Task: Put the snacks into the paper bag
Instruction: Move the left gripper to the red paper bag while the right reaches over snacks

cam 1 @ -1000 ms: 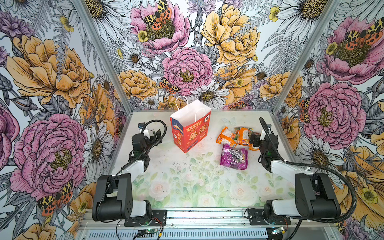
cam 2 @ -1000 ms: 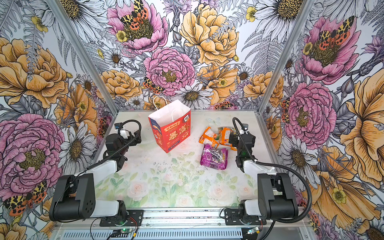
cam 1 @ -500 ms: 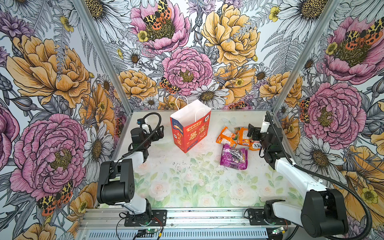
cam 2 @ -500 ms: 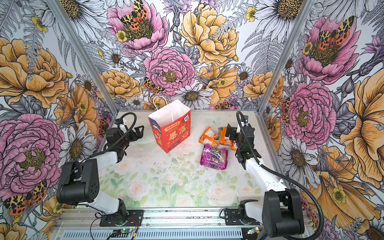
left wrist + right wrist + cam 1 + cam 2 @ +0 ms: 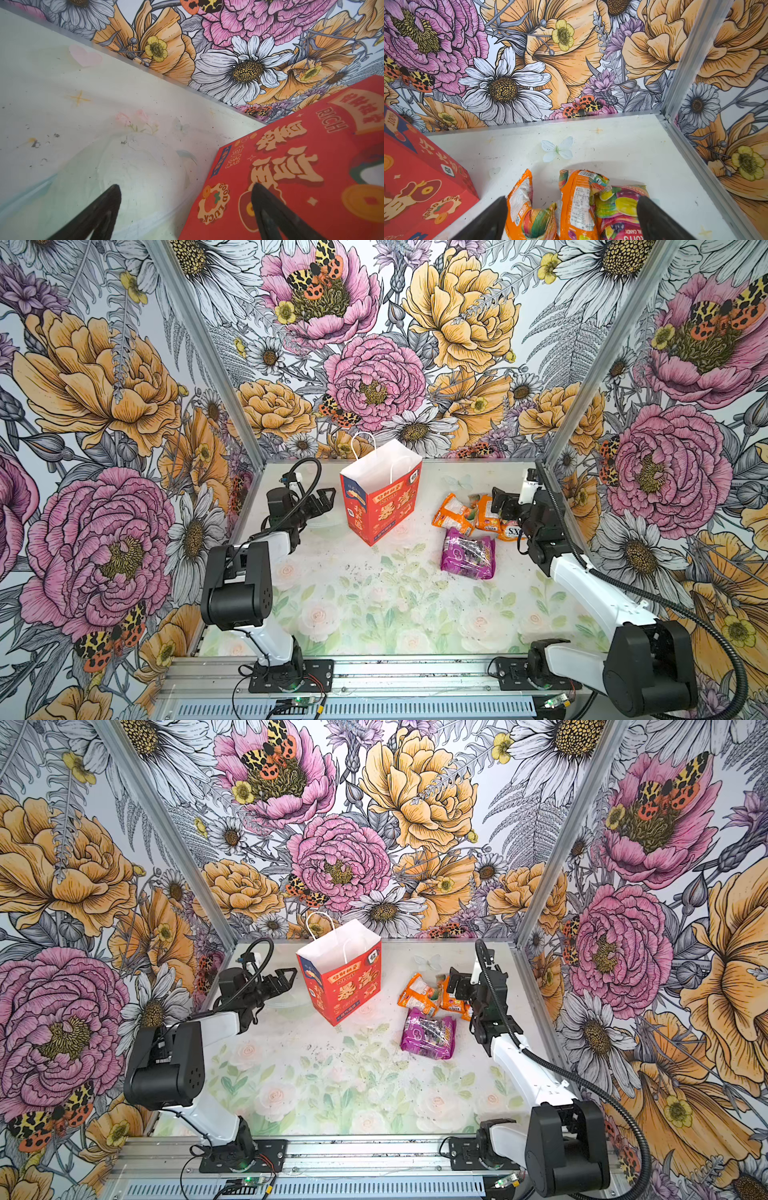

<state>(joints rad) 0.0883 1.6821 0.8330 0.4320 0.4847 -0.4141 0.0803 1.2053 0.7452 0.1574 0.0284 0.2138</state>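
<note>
And there stood the paper bag at the back of the table, left of centre. It was upright, tall axis vertical, white mouth gaping upward, one corner turned toward the front. On its red faces the left wrist view gave "RICH" and "GOOD LUCK" among the gold Chinese characters, and the right wrist view caught a "100%" on the blue panel.

The left gripper pointed at the bag's left face, jaws spread wide and empty. Whether it touched the paper I could not tell.

Over to the right, the snacks all lay out on the table, none in the bag. Two orange packets lay side by side, long axes running toward the back wall. A multicoloured packet was pressed against them, "CANDY" reading upside down. The purple packet lay flat just in front of them, clear window up.

The right gripper hung over the orange pair, fingers far apart and straddling them, gripping nothing.
</note>
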